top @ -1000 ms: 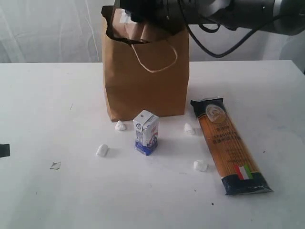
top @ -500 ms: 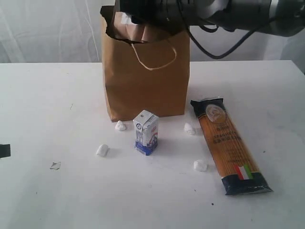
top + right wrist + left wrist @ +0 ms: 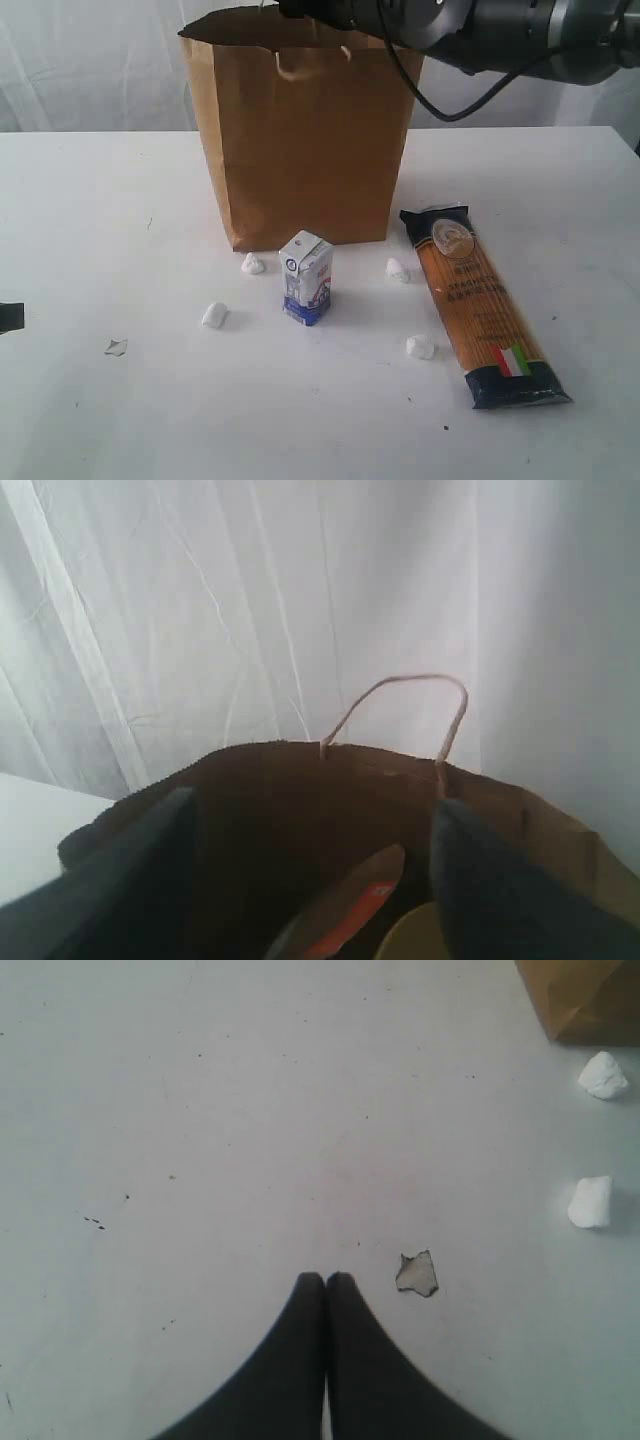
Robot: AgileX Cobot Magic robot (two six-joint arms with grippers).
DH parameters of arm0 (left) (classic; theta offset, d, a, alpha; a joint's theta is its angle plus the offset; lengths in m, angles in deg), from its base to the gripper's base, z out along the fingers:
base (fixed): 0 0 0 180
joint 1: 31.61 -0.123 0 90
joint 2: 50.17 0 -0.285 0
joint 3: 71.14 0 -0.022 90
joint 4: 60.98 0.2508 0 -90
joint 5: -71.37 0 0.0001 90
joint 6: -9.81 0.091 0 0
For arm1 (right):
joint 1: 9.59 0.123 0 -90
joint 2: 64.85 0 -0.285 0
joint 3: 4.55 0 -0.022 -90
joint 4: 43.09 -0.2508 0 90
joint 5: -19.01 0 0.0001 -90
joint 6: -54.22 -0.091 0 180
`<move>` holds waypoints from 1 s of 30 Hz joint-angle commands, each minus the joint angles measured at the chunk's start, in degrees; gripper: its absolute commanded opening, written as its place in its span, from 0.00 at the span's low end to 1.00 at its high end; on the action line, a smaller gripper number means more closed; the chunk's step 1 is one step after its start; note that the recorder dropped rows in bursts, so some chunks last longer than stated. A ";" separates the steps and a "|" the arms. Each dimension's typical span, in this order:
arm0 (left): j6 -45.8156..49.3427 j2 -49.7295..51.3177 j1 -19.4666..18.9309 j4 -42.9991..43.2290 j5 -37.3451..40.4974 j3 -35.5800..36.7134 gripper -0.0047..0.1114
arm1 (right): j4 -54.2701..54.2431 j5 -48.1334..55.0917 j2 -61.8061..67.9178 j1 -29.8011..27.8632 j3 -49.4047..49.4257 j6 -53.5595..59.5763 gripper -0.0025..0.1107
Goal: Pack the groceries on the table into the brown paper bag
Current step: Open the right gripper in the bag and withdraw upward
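Note:
The brown paper bag (image 3: 300, 140) stands upright at the back middle of the table (image 3: 120, 200). My right gripper (image 3: 315, 802) hangs open just above the bag's mouth with nothing between its fingers. Inside the bag lie a brown-orange pouch (image 3: 345, 905) and something round and yellowish (image 3: 410, 935). In front of the bag the small white-blue carton (image 3: 307, 278) stands upright. To its right lies the long spaghetti pack (image 3: 480, 305), flat on the table. My left gripper (image 3: 326, 1280) is shut and empty, low over bare table at the left.
Several small white lumps (image 3: 253, 263) (image 3: 214, 315) (image 3: 398, 269) (image 3: 420, 347) lie around the carton. A grey chip (image 3: 417, 1273) marks the tabletop just beside the left fingertips. The right arm (image 3: 450, 25) and its cable cross above the bag. White curtain behind.
The right gripper has lifted out of the bag's mouth. The bag's crumpled top has sprung up and spread wider. Carton, spaghetti pack and left gripper have not moved.

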 commanded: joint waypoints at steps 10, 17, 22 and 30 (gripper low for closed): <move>1.36 -0.02 -0.06 -1.12 -0.38 0.36 0.04 | 0.05 2.77 -3.69 -0.17 -0.33 2.71 0.31; 1.36 -0.02 -0.17 -6.68 -1.20 0.36 0.04 | 0.37 21.34 -5.93 -2.73 -0.22 13.34 0.02; 1.58 -0.14 -0.17 -7.20 5.78 -0.85 0.04 | 4.01 29.99 -7.37 -6.54 -0.22 10.57 0.02; -3.50 -7.27 -0.17 -8.29 20.84 -5.35 0.04 | 8.82 34.92 -13.27 -11.28 -0.22 7.69 0.02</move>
